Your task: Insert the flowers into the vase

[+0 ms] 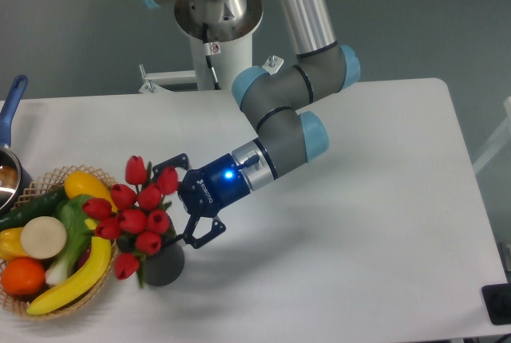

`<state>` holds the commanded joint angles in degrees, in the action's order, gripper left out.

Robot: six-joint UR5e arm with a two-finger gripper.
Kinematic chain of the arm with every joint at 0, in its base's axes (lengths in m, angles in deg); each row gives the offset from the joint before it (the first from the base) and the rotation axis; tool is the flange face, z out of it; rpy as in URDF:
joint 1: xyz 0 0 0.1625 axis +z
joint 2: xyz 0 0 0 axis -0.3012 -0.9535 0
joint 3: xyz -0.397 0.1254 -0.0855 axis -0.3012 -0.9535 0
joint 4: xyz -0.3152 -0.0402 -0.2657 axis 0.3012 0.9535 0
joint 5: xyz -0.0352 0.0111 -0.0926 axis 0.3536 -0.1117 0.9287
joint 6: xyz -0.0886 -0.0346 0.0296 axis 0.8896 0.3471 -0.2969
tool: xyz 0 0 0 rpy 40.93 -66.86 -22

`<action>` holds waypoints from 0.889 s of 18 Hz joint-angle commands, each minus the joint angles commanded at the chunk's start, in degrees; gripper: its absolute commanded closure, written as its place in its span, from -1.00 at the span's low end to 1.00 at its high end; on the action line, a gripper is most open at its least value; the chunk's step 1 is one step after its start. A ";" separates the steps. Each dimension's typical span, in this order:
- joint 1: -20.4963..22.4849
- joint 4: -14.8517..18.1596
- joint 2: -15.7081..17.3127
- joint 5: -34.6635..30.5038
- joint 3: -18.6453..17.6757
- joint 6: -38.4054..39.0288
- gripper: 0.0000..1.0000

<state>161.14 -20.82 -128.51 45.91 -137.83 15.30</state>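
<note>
The flowers (132, 214), a bunch of red tulip buds with green stems, stand with their stems down in the vase (166, 266) and lean left over the basket. The vase is a short dark grey cylinder near the table's front left, and the blooms cover most of its mouth. My gripper (176, 203) is just right of the bunch, open. One finger is above the blooms and the other is beside the vase's rim, with nothing held between them.
A wicker basket (49, 180) of fruit, with a banana (73, 282), an orange (21, 276) and a leafy vegetable, sits right beside the vase on the left. A steel pot with a blue handle (11, 107) is at the far left edge. The robot base (217, 16) stands behind.
</note>
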 joint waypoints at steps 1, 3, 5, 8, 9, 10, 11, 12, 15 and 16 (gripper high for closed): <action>0.44 0.00 0.35 -0.44 -0.09 0.00 -1.00; 1.41 0.00 1.58 -1.32 -1.22 0.00 -1.00; 3.07 0.09 3.51 -1.50 -2.54 0.09 -1.00; 5.71 0.17 7.11 -1.85 -4.83 0.00 -1.00; 6.50 0.26 8.51 -3.07 -5.18 0.00 -1.00; 7.29 0.26 9.66 -6.91 -5.19 0.09 -1.00; 8.00 0.18 10.63 -11.99 -5.10 0.18 -1.00; 8.26 0.17 11.59 -16.57 -4.66 0.35 -1.00; 10.28 0.26 14.14 -25.56 -4.75 0.62 -1.00; 11.59 0.26 14.76 -27.93 -4.83 0.62 -1.00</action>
<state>172.73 -20.56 -113.75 17.98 -142.66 15.91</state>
